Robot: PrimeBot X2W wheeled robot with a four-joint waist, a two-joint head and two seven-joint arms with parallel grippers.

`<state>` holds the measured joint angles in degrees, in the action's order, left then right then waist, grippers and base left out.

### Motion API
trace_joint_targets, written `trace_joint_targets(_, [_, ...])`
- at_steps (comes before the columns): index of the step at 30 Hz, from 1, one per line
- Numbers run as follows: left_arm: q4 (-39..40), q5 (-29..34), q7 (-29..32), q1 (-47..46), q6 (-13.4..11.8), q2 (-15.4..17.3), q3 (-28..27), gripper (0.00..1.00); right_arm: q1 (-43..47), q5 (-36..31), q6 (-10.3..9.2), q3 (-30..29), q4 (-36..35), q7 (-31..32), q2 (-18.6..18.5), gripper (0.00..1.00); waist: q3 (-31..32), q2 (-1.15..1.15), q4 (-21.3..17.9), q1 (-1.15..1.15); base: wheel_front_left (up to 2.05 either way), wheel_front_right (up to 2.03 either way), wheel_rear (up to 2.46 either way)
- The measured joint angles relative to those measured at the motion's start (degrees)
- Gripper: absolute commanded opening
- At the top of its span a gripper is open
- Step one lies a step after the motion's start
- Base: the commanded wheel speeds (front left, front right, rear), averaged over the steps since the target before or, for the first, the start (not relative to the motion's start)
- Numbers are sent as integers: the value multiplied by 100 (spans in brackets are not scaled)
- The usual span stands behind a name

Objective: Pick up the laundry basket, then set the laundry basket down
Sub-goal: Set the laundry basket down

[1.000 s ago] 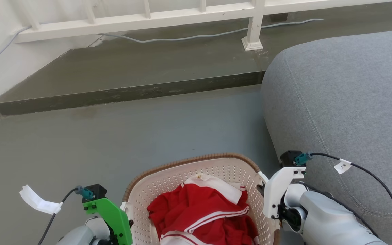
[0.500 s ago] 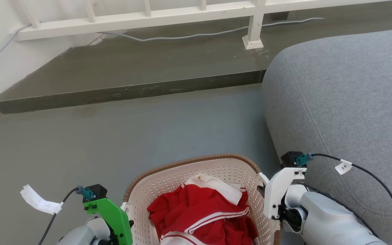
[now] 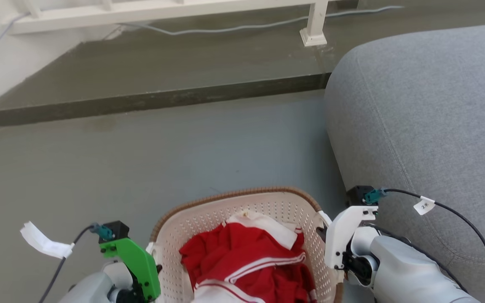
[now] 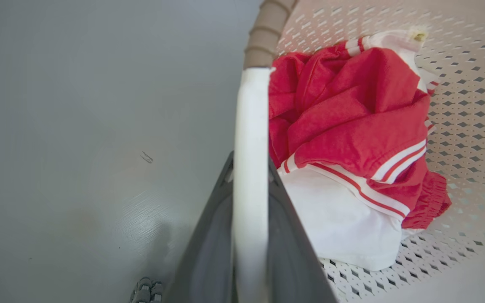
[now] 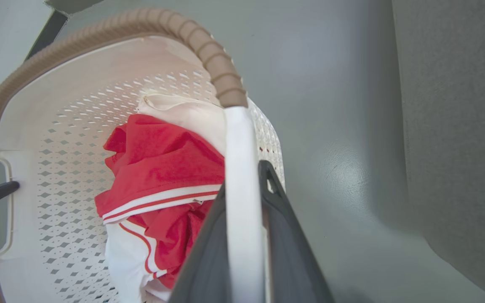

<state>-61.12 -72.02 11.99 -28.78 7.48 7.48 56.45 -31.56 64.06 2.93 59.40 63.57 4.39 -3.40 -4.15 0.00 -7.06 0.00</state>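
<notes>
**Laundry basket [image 3: 209, 219] gripped at both handles, just beside the near left corner of the grey sofa [image 3: 427, 105].**
Compared with the preceding second, the step [image 3: 162, 101] and railing [image 3: 141, 8] beyond the sofa sit higher in the head view. The basket and both arms keep nearly their places, so the camera has moved, not the things. The left gripper [image 4: 250, 162] pinches the handle [image 4: 249, 126] on the side away from the sofa. The right gripper [image 5: 244, 181] pinches the handle [image 5: 238, 147] on the side toward it. A red-and-white garment [image 3: 246, 261] lies inside. The body is probably travelling or bending with the load held. Whether the base rests on the floor [image 3: 183, 155] cannot be told.
</notes>
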Motion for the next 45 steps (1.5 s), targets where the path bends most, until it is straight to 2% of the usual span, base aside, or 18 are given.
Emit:
trace_joint_targets(18, [475, 2, -233, -523, 0, 409, 33, 0, -389, 163, -254, 10, -325, -423, -3, 0, -956, 0, 70, 0, 0, 0, 0])
trace_joint_targets(45, [1350, 60, -1438, -1076, 1, 1143, -83, 0, -1135, 164, -657, 162, -871, -1597, 18, 0, -2943, 0, 146, 1, 0, 0, 0])
